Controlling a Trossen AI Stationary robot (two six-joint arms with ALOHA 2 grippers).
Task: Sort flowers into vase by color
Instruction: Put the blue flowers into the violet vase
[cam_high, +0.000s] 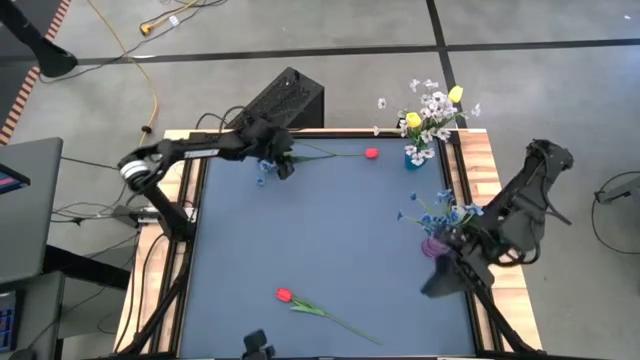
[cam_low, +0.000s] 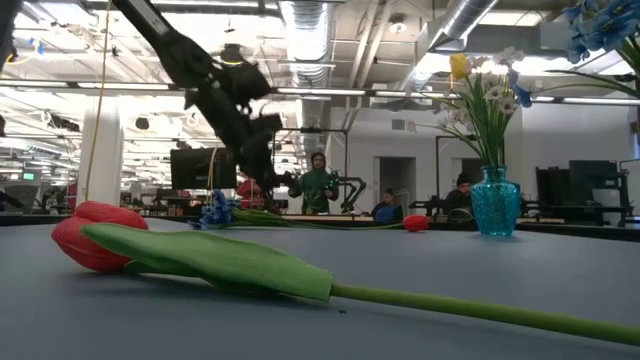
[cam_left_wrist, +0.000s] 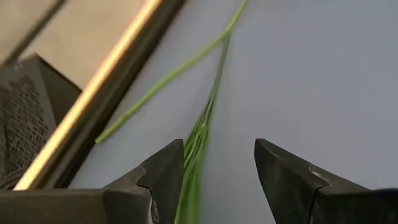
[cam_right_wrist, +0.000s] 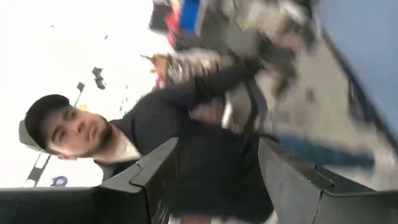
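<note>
My left gripper hangs open over the table's far left, above the green stems of a blue flower and a red flower that lie flat on the mat. The stems run between its fingers, close to one of them. Another red flower lies near the front edge. A blue vase holds yellow and white flowers, and a purple vase holds blue ones. My right gripper is open and raised at the right edge, with nothing between its fingers.
A black box stands just beyond the table's far left edge. The table has a flat wooden border. People show in the room behind the table.
</note>
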